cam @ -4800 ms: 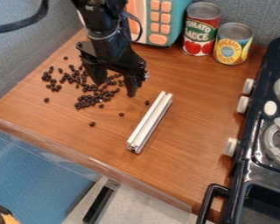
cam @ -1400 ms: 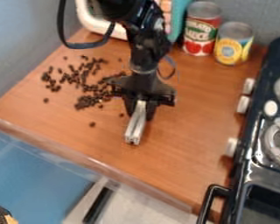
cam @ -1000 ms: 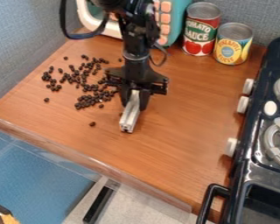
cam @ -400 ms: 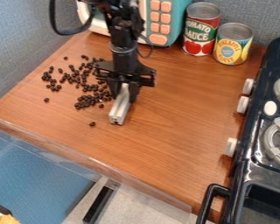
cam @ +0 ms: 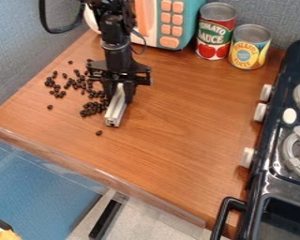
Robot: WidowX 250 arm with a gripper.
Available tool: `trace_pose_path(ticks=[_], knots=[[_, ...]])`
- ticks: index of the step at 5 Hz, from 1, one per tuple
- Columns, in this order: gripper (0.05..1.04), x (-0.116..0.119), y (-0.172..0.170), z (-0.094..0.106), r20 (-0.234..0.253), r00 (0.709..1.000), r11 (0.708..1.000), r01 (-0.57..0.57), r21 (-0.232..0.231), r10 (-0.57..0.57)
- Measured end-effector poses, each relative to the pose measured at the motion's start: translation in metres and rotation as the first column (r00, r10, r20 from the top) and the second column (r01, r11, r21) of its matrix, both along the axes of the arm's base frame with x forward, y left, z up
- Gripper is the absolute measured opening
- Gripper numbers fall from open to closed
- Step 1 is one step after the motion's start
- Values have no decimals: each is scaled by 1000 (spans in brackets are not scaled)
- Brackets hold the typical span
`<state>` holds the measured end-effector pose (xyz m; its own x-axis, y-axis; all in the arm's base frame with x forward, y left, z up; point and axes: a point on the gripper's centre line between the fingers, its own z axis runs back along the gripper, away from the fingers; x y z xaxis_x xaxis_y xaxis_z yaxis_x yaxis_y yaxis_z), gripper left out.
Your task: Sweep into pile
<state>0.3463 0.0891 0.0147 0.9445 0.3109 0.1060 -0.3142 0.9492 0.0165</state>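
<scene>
Two cans (cam: 216, 33) and probably a microwave (cam: 191, 19) stand beyond the bar (cam: 116, 108)

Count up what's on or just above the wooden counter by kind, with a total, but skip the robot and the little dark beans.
Red-and-green cylindrical metal can and shorter yellow-and-blue cylindrical metal can: 2
Long silver-coloured metal bar, held in the black two-finger gripper: 1
Teal-and-white toy microwave with orange buttons: 1
Total: 4

red-and-green can (cam: 215, 33): "TOMATO" above "SAUCE" | shorter yellow-and-blue can (cam: 249, 49), just beside it: "PINEAPPLE" across label, word beneath too small to read surely
</scene>
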Motion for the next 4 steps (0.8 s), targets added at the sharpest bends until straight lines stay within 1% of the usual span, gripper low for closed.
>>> trace_pose_path(ticks=[1,2,3,4], knots=[[381,-2,20,2,-13,999,999,-34,-9,34],[381,-6,34,2,-26,998,998,-53,-20,53],[381,-4,43,2,-22,998,997,-66,-26,65],[381,-11,58,5,-37,994,994,-103,-26,102]])
